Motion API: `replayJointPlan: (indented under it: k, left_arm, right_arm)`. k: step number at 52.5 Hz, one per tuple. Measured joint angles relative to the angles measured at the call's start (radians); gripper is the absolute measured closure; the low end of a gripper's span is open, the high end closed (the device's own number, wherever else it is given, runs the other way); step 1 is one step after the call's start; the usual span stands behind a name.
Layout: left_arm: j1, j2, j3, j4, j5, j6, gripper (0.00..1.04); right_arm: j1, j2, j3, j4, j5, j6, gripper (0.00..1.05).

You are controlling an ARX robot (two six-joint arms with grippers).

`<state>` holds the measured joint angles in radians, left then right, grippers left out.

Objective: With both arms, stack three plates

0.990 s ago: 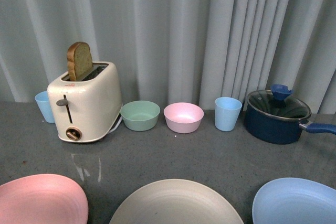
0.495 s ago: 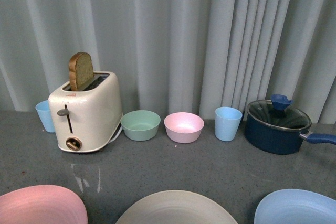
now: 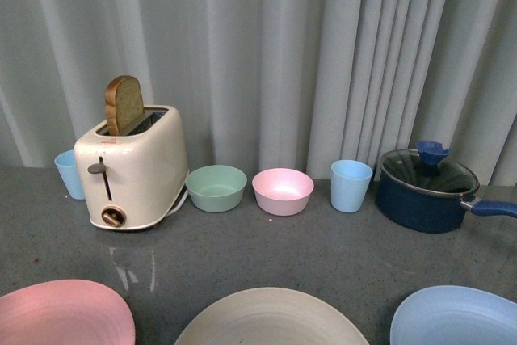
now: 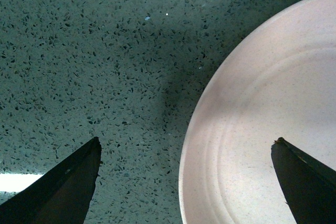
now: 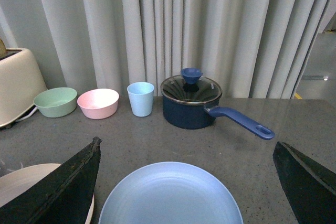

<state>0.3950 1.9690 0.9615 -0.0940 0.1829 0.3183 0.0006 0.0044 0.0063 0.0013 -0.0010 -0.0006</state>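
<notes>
Pink plate (image 3: 65,313), beige plate (image 3: 271,319) and blue plate (image 3: 456,317) seen slightly higher than before, near edges cut off, left gripper (image 4: 187,140) and right gripper (image 5: 186,142) both spread wide.

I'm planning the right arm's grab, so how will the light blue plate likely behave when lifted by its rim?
The light blue plate looks rigid and matte, so it probably won't flex or slip much. It is wide, shallow and flat on the counter, so a one-edge grip may let it tilt.

The beige plate (image 3: 271,321) now shows higher in view.
</notes>
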Motion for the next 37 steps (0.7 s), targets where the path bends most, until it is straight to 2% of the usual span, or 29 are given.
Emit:
replayJointPlan:
  k: [37]
  left_arm:
    - [-0.005,0.124,0.06,-0.087,-0.009,0.037,0.07]
  right_arm:
    - [0.0,0.0,0.0,0.0,0.0,0.0,0.07]
